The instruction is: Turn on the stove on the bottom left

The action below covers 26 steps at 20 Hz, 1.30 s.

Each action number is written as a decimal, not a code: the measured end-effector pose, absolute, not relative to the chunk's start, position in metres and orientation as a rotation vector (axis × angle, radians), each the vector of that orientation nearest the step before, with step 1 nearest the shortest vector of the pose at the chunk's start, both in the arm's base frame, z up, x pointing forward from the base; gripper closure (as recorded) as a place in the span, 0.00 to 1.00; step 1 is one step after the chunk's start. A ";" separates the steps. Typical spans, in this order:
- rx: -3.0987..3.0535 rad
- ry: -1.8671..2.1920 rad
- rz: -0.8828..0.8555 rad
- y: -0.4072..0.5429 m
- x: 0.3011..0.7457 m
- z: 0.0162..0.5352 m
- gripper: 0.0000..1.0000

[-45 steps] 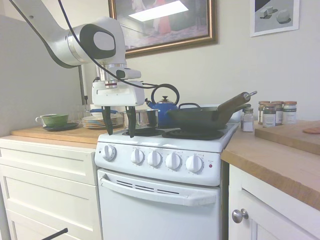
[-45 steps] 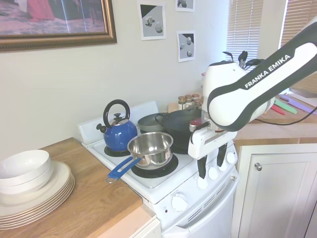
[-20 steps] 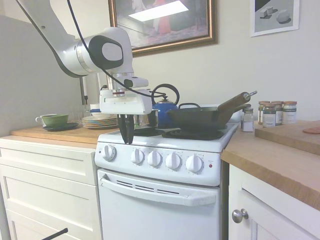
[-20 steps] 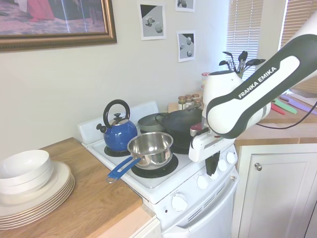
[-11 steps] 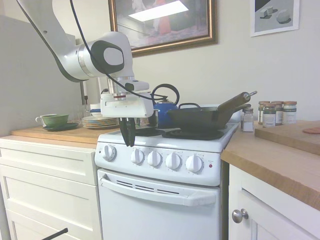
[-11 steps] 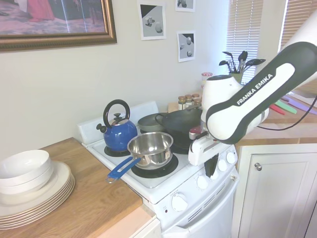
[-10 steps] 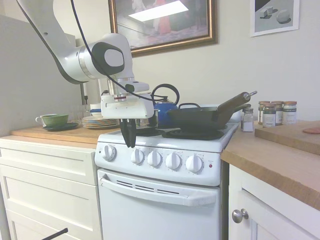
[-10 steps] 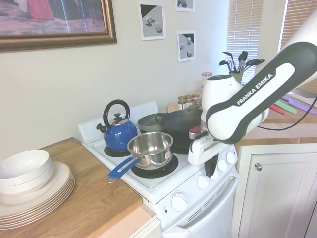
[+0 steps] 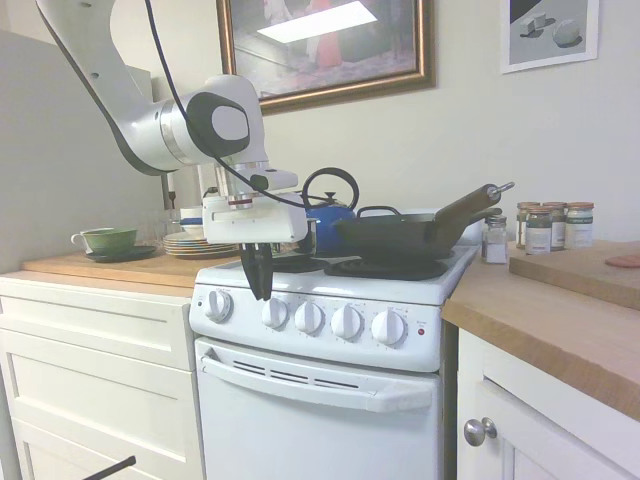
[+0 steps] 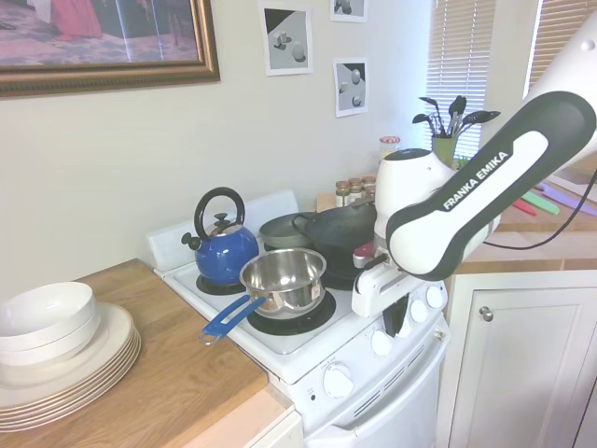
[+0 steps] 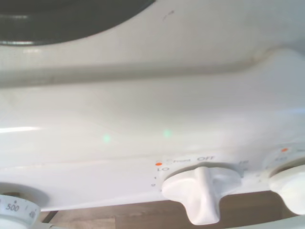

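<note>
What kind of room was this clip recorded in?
Almost certainly a home kitchen. A small white electric stove stands between wooden countertops, with a blue kettle and a steel saucepan on its burners. Stacked plates and spice jars sit on the counters.

Close over the stove (image 11: 143,109), I see its white control panel filling my view. One knob (image 11: 202,191) sits low, right of centre, ridge upright under "OFF" and "LO" print. A second knob (image 11: 290,188) peeks beside it, a numbered dial (image 11: 16,210) opposite, dark burner edge (image 11: 62,19) beyond.
</note>
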State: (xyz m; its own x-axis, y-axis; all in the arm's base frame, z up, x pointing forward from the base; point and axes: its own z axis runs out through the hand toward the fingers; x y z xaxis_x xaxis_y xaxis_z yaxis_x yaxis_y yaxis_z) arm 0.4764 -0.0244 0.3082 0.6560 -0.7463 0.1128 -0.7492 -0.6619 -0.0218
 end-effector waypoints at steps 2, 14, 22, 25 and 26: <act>2.833 -1.278 0.171 -0.025 0.478 0.306 1.00; 2.818 -1.286 0.187 -0.032 0.491 0.304 1.00; 2.818 -1.283 0.188 -0.031 0.498 0.297 1.00; 2.822 -1.274 0.183 -0.028 0.498 0.295 1.00; 2.824 -1.270 0.184 -0.027 0.498 0.295 1.00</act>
